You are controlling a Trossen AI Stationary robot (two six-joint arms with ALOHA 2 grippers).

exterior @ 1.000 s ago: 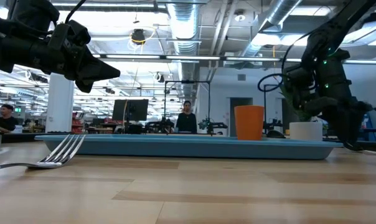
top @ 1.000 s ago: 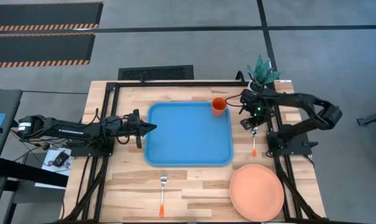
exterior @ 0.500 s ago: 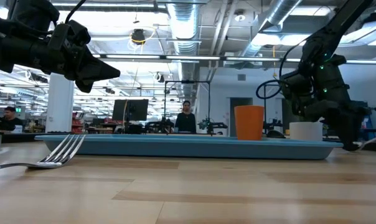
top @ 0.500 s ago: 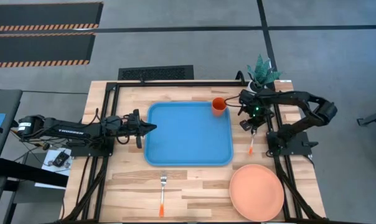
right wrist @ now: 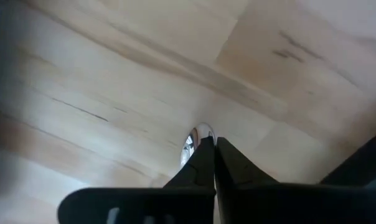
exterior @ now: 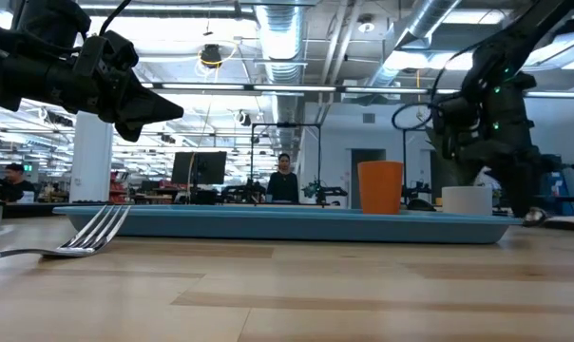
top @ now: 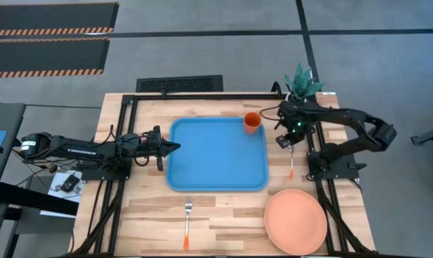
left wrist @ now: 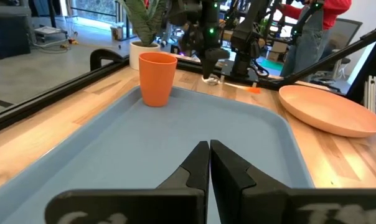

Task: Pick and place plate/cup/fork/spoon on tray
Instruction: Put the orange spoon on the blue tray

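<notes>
The blue tray [top: 209,168] lies mid-table with the orange cup [top: 251,122] standing upright in its far right corner. The spoon [top: 291,169] lies just right of the tray, its orange handle pointing toward the near edge. My right gripper [top: 291,144] stands over the spoon's far end, shut on it. The salmon plate [top: 295,221] rests flat at the near right. The fork [top: 187,222] lies near the front edge, tines toward the tray. My left gripper [top: 175,147] hovers shut above the tray's left rim. My right gripper pinches the spoon's silver bowl end [right wrist: 195,138] between its two fingertips, coming from above and pointing down. The bowl peeks out just past the tips. The orange handle [top: 291,172] stretches toward the near edge, low over the wood; whether it is lifted I cannot tell.
A white pot with a green plant [top: 300,84] stands at the far right, close behind my right arm. Black frame rails [top: 324,193] run along both sides of the table. Bare wood lies between the tray and the front edge.
My right gripper has shut on the spoon's bowl end, staying right of the tray. The spoon's handle swung slightly toward the tray and back. My left arm has kept still.
</notes>
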